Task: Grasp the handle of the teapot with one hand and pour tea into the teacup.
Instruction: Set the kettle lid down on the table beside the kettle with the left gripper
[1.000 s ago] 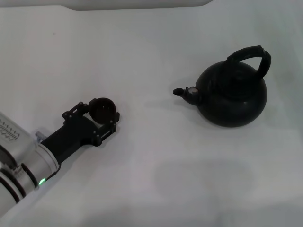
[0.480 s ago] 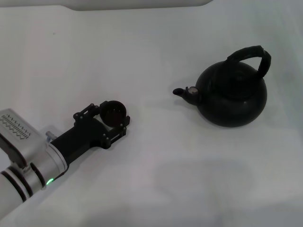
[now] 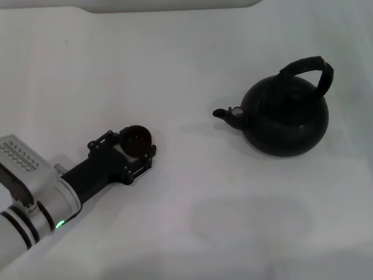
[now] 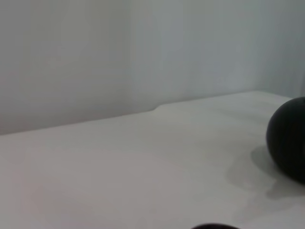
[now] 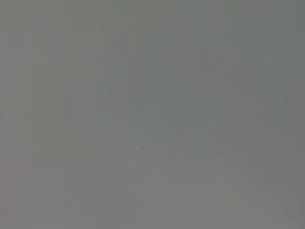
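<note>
My left claw (image 3: 135,149) is clamped on the tiny round dark brown teacup (image 3: 136,140), low over the white counter (image 3: 192,198), well apart from the squat round black teapot (image 3: 285,116).

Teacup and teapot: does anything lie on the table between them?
No. In the head view, only bare white table separates the teacup, in the left gripper, from the teapot.

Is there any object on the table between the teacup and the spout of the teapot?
Nothing visible. Bare table lies between the teacup, held at the left gripper, and the teapot, whose spout points toward the cup.
</note>
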`<control>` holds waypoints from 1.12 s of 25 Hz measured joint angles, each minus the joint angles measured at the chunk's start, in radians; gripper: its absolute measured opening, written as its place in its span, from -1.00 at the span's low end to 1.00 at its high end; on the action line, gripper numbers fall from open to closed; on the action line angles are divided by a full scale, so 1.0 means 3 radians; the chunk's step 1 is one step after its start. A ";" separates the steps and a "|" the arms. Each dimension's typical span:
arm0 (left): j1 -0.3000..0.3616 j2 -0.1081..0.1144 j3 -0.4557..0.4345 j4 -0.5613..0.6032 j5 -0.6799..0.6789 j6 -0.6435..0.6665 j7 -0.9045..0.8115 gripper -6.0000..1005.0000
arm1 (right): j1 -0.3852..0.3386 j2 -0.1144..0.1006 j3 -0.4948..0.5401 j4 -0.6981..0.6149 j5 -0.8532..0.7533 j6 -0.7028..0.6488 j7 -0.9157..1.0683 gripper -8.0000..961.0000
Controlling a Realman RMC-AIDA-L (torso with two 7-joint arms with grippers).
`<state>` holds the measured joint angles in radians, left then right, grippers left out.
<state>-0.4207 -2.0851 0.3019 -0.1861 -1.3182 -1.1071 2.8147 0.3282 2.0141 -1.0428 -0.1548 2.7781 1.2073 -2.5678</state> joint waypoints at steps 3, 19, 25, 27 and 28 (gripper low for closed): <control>0.0000 0.0001 0.0000 0.0002 -0.0001 0.0005 -0.0018 0.54 | 0.0000 0.0000 0.0003 0.0001 0.0000 0.0001 0.0000 0.32; 0.0004 0.0012 0.0022 0.0019 0.0040 -0.0120 -0.0047 0.76 | 0.0000 0.0000 0.0005 -0.0001 0.0000 0.0005 0.0082 0.32; 0.0003 0.0012 0.0006 0.0028 0.0093 -0.0198 -0.0033 0.76 | 0.0000 0.0000 0.0006 -0.0003 0.0000 0.0004 0.0082 0.32; 0.0010 0.0012 0.0001 0.0032 0.0076 -0.0217 -0.0032 0.76 | 0.0000 0.0000 0.0008 -0.0001 0.0000 0.0004 0.0082 0.32; 0.0010 0.0012 0.0001 0.0032 0.0076 -0.0217 -0.0032 0.76 | 0.0000 0.0000 0.0009 0.0002 0.0000 0.0004 0.0082 0.33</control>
<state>-0.4177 -2.0815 0.3020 -0.1765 -1.2955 -1.1722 2.8050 0.3282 2.0141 -1.0400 -0.1541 2.7780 1.2085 -2.5432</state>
